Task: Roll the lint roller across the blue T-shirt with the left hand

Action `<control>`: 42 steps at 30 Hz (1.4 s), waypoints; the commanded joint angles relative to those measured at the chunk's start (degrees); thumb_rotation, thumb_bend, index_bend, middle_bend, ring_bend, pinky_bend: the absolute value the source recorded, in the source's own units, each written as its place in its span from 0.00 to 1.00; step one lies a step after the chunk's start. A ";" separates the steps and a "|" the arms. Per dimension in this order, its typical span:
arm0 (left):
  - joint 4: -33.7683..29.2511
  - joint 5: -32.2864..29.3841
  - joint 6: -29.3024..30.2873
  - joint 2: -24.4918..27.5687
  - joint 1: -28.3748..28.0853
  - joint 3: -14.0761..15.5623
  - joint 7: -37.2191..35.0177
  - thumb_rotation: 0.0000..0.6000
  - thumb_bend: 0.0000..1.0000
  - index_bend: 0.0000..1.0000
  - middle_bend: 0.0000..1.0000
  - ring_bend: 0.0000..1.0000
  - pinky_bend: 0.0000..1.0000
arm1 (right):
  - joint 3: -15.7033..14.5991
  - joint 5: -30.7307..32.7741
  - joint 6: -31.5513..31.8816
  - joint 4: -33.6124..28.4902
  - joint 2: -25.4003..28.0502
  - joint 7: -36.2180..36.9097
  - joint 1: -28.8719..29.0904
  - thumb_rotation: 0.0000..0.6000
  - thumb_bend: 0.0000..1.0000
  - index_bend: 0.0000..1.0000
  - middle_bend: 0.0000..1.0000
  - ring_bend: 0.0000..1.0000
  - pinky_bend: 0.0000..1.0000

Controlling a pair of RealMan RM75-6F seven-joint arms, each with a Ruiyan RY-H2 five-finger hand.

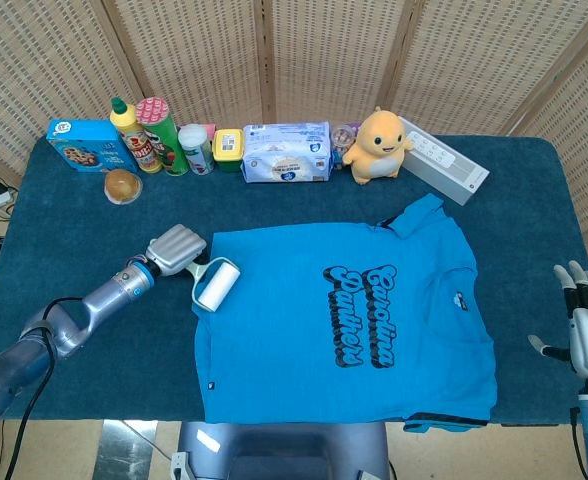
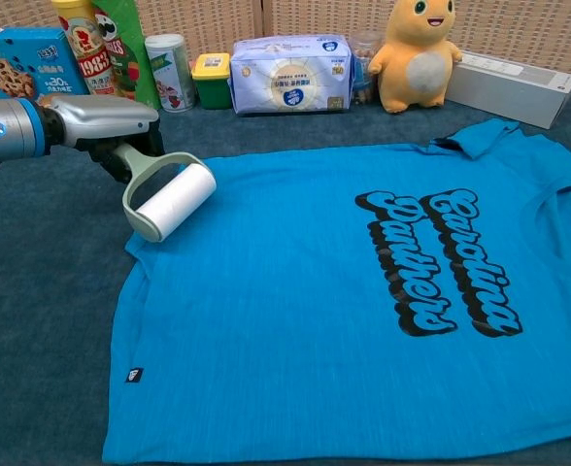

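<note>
The left hand (image 2: 101, 126) has its fingers clamped on the light, rigid lint roller (image 2: 169, 199) handle, its drum just beyond them, slightly above the soft, wrinkle-prone T-shirt (image 2: 305, 320)

yellow plush toy (image 1: 376, 146), tissue pack (image 1: 286, 153), cookie box (image 1: 79, 143), white box (image 1: 443, 160)
</note>
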 commanded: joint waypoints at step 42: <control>-30.13 -47.21 -8.96 5.54 -2.68 -13.51 53.77 1.00 0.96 1.00 0.92 0.91 1.00 | -1.57 -3.86 -2.85 -1.79 5.24 13.91 0.03 1.00 0.00 0.02 0.00 0.00 0.00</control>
